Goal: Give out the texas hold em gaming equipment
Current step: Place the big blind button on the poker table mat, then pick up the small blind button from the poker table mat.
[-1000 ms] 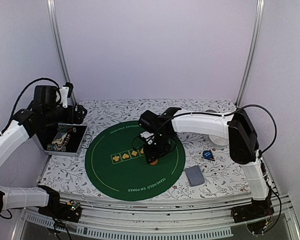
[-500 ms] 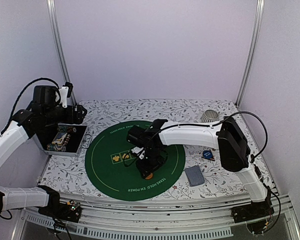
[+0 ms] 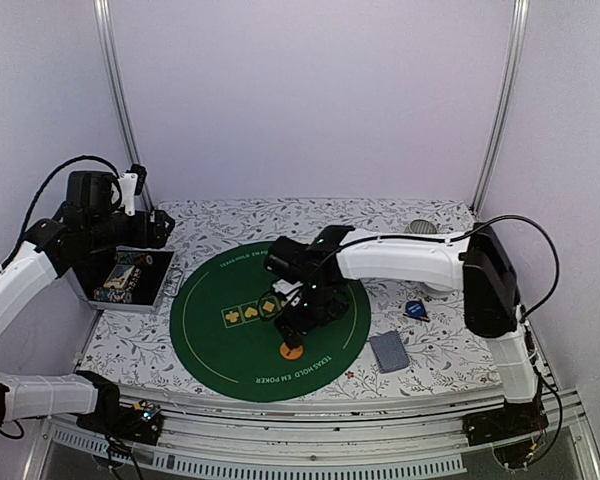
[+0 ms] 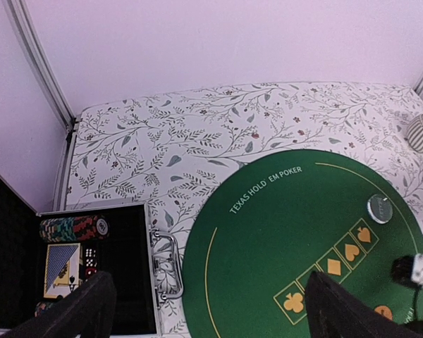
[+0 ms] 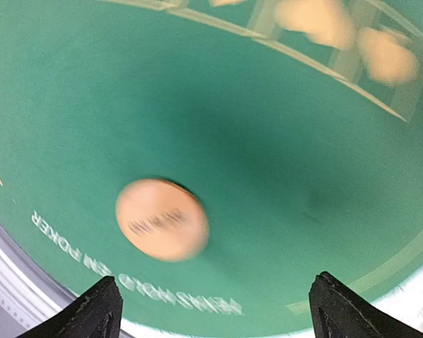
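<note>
- Right gripper (image 5: pixel 213 285): black fingers spread wide with nothing between them, hanging low over the round green felt mat (image 3: pixel 205 320).
- Flat orange round button (image 5: pixel 162 219): lies on the mat near its front edge, just beside the white "TEXAS HOLD EM POKER" lettering, and touches neither finger.
- Left gripper (image 4: pixel 208 310): fingers likewise apart and empty, held high near the open black case (image 4: pixel 127 267), which holds striped poker chips (image 4: pixel 70 227), at the mat's left.
- Step in hand, as judged: setting down the orange button, which seems complete.
- Next move calls for a straight lift clear of the button. A reach right would follow, to the grey-blue-backed card deck (image 3: pixel 388 351) or the small blue piece (image 3: pixel 415 310), both lying off the mat.
</note>
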Tool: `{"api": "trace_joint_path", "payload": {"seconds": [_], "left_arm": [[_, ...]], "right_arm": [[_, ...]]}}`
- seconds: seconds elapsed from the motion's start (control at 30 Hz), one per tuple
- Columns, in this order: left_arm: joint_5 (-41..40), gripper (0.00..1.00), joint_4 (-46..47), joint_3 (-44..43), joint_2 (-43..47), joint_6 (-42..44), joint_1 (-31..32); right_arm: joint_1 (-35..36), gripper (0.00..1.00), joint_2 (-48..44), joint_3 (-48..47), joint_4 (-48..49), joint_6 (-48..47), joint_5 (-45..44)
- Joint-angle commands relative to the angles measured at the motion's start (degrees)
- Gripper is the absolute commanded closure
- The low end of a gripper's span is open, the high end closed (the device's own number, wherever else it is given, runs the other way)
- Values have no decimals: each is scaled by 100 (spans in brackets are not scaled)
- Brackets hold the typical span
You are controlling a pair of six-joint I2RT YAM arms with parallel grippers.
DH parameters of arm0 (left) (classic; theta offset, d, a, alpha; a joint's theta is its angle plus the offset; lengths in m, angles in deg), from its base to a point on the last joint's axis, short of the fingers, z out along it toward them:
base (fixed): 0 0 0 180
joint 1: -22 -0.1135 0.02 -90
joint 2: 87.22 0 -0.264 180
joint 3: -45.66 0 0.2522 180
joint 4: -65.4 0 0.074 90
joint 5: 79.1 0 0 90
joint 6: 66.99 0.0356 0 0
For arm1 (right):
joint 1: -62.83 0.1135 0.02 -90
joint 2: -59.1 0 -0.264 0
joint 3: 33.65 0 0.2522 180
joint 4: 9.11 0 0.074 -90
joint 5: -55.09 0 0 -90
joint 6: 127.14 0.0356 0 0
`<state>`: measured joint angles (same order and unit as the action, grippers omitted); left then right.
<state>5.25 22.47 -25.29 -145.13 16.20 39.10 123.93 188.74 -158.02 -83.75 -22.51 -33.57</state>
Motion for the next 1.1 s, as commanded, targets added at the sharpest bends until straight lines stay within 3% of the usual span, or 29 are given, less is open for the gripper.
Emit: {"api": "trace_joint_path", "payload": {"seconds": [0.0,0.17,0.3,0.73,1.07], "left_arm": [[-7,4,120,45,47,85,89],[-23,4,128,71,69,84,102],[0,4,139,63,23,80,111],[-86,4,95,76,95,124,118],[-114,4,99,107,130,145,122]], "right_arm": [[-980,8,-1572,1360,220,575,-701],[-1766,14,-2577,3129,554,1079,-1072],[-2093,19,-2870,3796,858,1163,-1065],[-2719,15,-2499,4060,1414,798,-1306],[-2911,19,-2155,4038,1703,469,-1175]]}}
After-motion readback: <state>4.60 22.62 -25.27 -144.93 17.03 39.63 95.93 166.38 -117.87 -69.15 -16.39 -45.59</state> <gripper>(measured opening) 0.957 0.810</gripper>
